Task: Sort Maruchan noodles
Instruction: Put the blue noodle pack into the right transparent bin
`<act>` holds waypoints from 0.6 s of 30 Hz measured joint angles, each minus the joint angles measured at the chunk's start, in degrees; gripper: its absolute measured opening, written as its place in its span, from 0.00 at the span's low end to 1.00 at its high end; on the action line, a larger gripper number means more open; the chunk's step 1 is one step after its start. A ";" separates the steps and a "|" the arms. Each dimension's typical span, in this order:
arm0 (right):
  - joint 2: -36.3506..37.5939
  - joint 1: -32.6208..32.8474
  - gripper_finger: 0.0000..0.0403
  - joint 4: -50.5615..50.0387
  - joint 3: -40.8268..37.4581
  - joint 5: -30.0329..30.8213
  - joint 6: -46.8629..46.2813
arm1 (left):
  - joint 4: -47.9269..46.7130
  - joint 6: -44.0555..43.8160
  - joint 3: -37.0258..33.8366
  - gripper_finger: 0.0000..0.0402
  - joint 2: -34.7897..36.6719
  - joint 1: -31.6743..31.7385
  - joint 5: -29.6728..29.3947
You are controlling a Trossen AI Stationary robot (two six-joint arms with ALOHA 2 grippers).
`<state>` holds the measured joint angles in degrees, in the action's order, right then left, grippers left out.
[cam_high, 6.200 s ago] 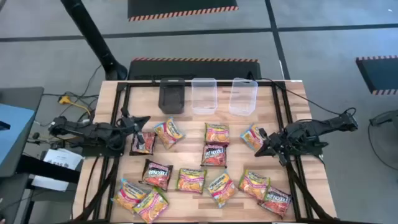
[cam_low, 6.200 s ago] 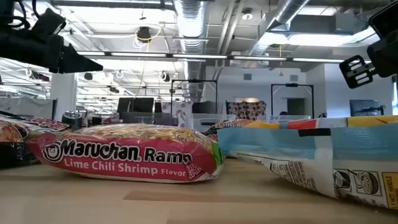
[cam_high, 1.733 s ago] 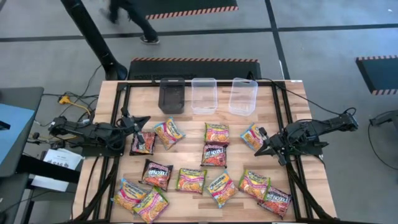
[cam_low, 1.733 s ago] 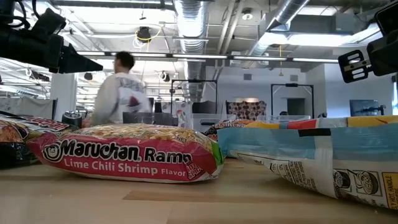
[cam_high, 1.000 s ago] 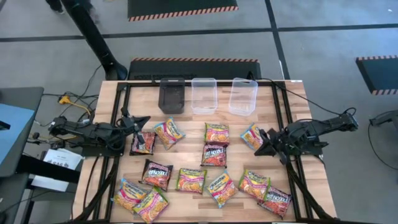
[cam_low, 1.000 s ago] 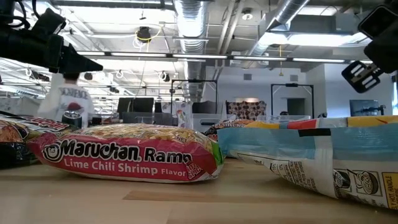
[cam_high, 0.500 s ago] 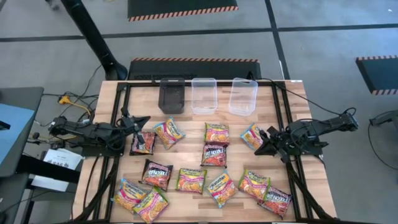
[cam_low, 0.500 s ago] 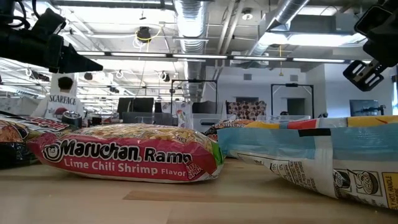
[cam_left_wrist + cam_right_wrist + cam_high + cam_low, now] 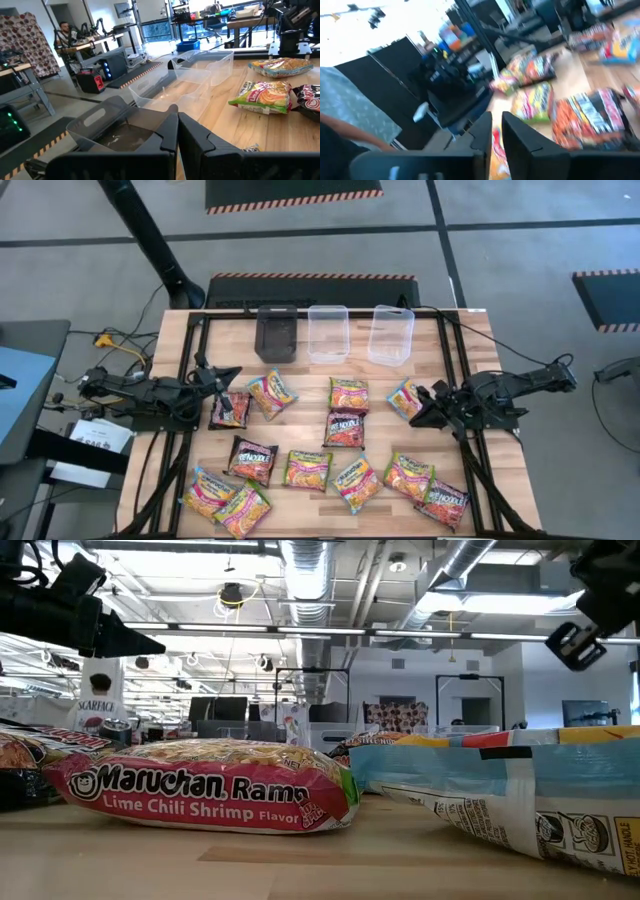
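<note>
Where the high view looks straight down, the left arm lies low at the frame's left, its left hand (image 9: pixel 228 373) pointing right with its tip just above a dark brown flat plastic noodle packet (image 9: pixel 229 409). The right arm reaches in from the right edge, and its right hand (image 9: pixel 418 408) sits just beside a light blue and orange flat plastic noodle packet (image 9: pixel 405 399) at centre right. The other Maruchan noodles (image 9: pixel 310 469), flat orange, green and dark packets, lie spread over the lower half of the pale wooden worktop (image 9: pixel 300 425). At the worktop's upper edge stand a black plastic tub (image 9: pixel 276 333) and two clear plastic tubs (image 9: pixel 328 333) in a row. Grey floor surrounds it.

In the low view, a red packet lettered Lime Chili Shrimp (image 9: pixel 200 785) lies at lower left and a light blue packet (image 9: pixel 500 790) fills the lower right. The left arm shows dark at upper left, the right arm's end at upper right. Behind is an open room with ceiling ducts and desks.

In the left wrist view, the left hand's fingers (image 9: pixel 170 137) are pressed together, holding nothing; the tubs lie ahead, with packets at the frame's right.

In the right wrist view, which is blurred, the right hand's fingers (image 9: pixel 482 132) stand a narrow gap apart with nothing between them; packets lie ahead on the worktop.
</note>
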<state>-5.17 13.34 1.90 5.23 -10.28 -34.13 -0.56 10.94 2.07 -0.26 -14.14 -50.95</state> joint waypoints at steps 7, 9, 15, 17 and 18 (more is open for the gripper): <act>-0.02 0.00 0.34 12.46 0.00 3.86 2.59 | -0.01 0.00 0.00 0.00 0.00 0.01 0.00; 0.00 0.00 0.39 16.56 0.00 4.32 2.80 | 0.00 0.00 0.00 0.00 -0.01 -0.01 -0.01; -0.38 0.00 0.49 20.23 3.74 4.93 7.22 | 0.00 0.00 0.00 0.00 -0.01 -0.01 -0.01; -1.36 0.00 0.51 19.59 6.65 5.64 10.01 | 0.00 0.00 0.00 0.00 -0.01 0.01 0.01; -1.98 0.00 0.52 19.10 8.16 5.89 11.58 | 0.00 0.00 0.00 0.00 0.01 0.01 -0.01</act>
<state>-7.15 13.34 21.00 13.39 -4.39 -22.54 -0.56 10.94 2.07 -0.26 -14.13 -50.96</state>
